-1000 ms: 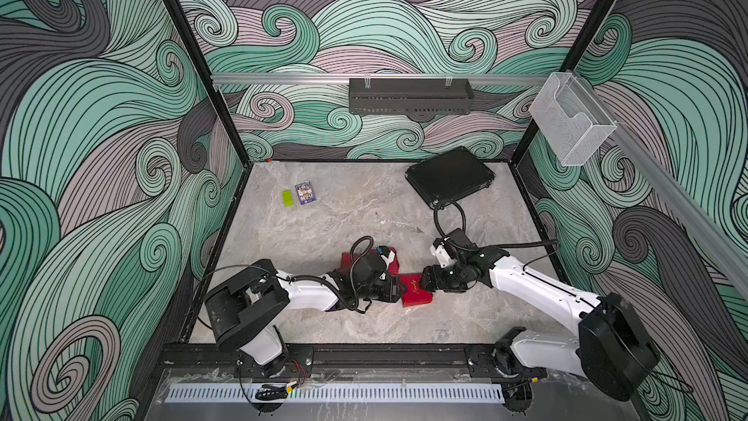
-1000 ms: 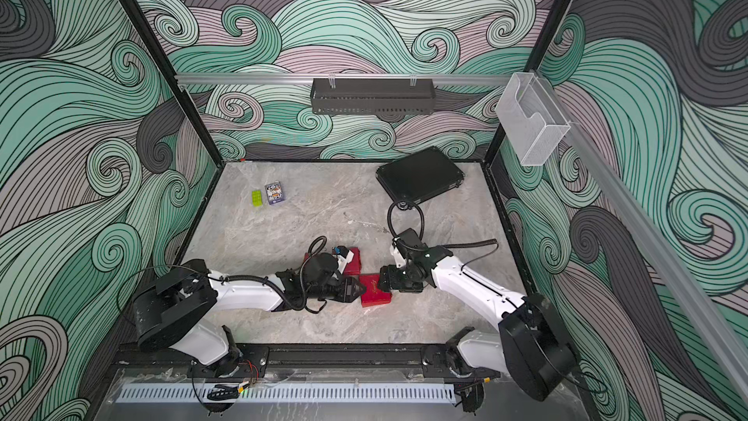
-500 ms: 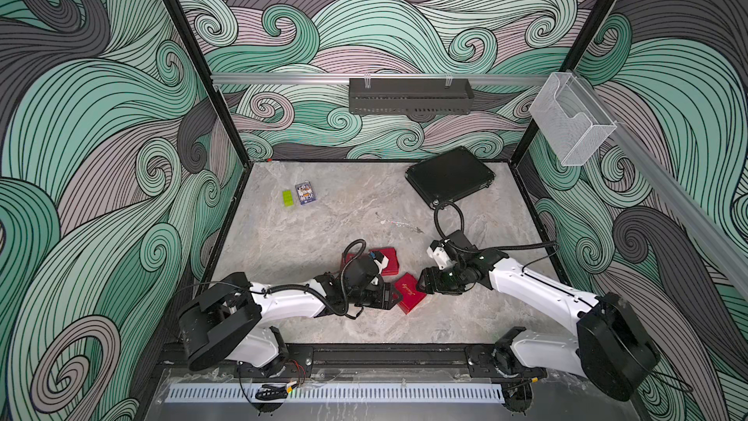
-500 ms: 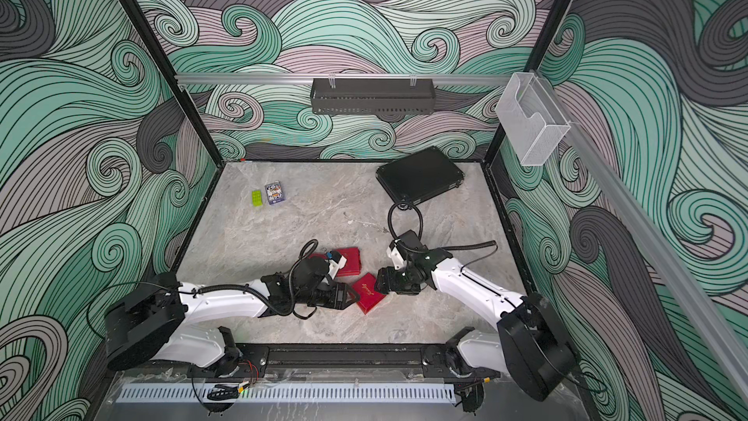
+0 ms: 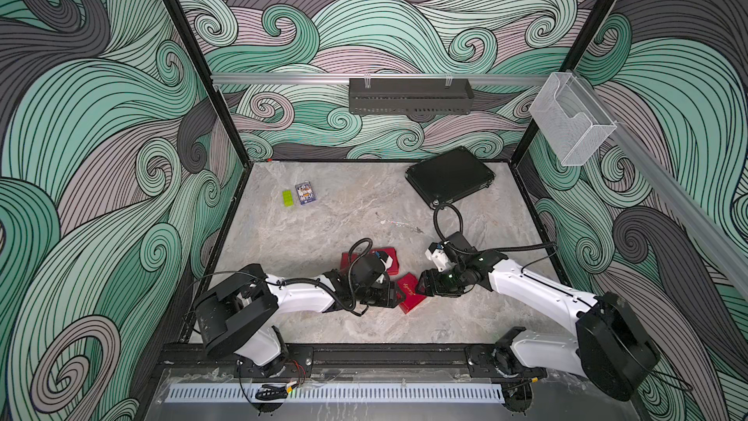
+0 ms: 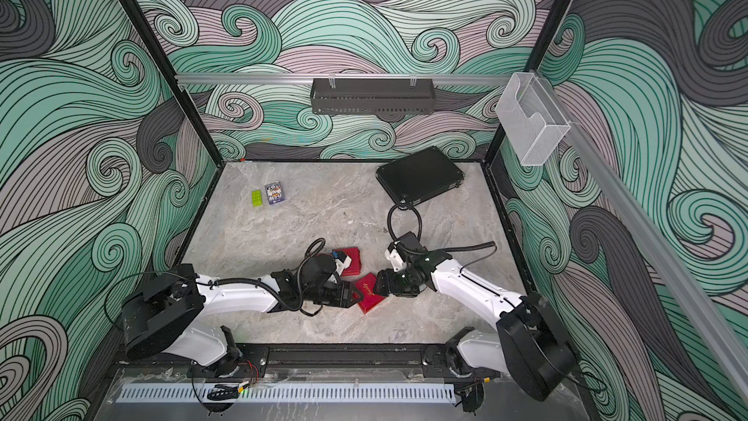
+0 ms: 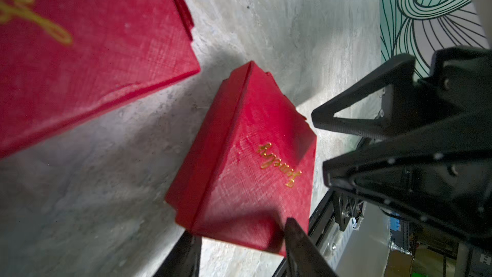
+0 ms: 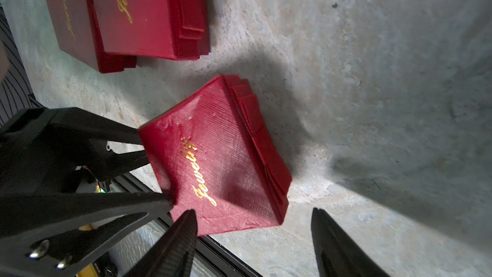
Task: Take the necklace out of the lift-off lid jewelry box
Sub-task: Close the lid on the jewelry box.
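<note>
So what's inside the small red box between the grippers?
Cannot be seen: the lid is on the box, covering the inside. Only its gold-lettered top shows.

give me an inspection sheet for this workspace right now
surface: grey marbled table, bare in the middle
job's things: small red jewelry box, lid on, between both grippers; necklace not surely seen
clutter: two other red boxes, thin chain-like strand, black case, green block, card pack
grippers: left gripper part open at the small box's edge; right gripper open at its corner
cables: black cable loops at both wrists
surroundings: swirl-pattern walls, black basket, clear holder
</note>
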Controlling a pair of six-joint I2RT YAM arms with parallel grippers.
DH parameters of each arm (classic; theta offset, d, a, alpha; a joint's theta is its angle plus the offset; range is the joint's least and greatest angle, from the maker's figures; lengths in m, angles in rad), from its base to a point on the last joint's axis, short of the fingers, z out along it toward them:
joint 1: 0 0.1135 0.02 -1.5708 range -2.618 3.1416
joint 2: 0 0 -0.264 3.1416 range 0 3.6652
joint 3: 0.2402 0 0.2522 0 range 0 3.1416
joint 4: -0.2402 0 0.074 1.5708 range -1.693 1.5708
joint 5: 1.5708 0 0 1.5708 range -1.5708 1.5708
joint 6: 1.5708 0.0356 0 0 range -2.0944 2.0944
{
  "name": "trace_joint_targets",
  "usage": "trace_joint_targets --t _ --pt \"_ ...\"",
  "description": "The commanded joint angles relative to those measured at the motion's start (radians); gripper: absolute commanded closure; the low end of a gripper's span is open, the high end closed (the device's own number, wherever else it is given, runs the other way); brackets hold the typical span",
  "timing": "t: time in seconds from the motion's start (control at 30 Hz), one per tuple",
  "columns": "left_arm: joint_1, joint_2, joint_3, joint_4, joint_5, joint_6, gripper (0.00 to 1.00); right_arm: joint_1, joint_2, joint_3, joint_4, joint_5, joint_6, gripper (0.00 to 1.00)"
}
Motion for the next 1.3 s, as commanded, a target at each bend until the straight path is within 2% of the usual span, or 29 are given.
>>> trace_joint_targets --t 0.0,0.2,0.53,0.9,1.27 --pt "-0.002 0.048 0.081 0.007 0.007 0.029 0.51 0.005 -0.02 -0.02 -0.006 0.0 0.0 0.28" --pt "0.005 0.071 0.122 0.011 0.023 0.038 0.51 0.005 -0.03 -0.047 0.031 0.012 0.027 0.3" --pt "0.007 -0.083 0.033 -0.114 -0.026 0.053 0.5 0.006 -0.032 -0.066 0.099 0.033 0.078 0.32" --pt "0.014 0.004 0.077 -0.031 0.038 0.021 0.51 0.005 -0.041 -0.076 0.112 0.042 0.092 0.33" --pt "0.012 0.03 0.05 0.05 0.057 -0.037 0.52 0.005 -0.048 -0.09 0.13 0.044 0.103 0.35"
